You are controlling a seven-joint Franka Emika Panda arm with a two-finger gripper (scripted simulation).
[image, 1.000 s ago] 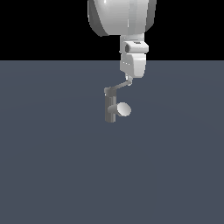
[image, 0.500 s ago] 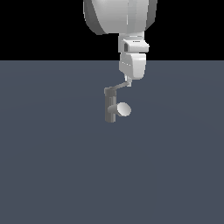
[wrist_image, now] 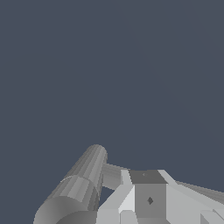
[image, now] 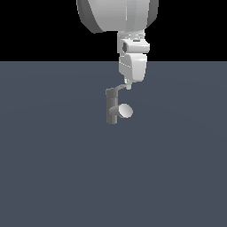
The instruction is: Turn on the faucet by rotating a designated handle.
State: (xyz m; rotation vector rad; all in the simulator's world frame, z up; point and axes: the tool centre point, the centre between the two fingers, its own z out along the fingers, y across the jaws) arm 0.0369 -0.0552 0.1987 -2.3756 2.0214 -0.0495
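Overall, one faucet [image: 111, 107] was seen standing upright on the dark grey-blue surface [image: 57, 168], near the middle of the exterior view. One dark post, one stubby spout [image: 124, 111] with a pale oval face, and one thin handle [image: 119, 87] were counted on it. The spout was pointed toward the exterior view's right. The handle was seen running from the top of the post toward the exterior view's right and slightly upward.

One white arm [image: 132, 53] was hung from above, and its single tool [image: 128, 85] was lowered onto the outer end of the handle, where tool and handle appeared to touch. The tips were too small in the exterior view for the gap between them to be judged.

By the wrist view, the post [wrist_image: 81, 188] was shown close up as a ribbed grey cylinder, with the handle [wrist_image: 114, 175] running from it behind one pale finger [wrist_image: 146, 197]. Only that one finger could be made out clearly, so whether the tool was parted or closed on the handle could not be told.
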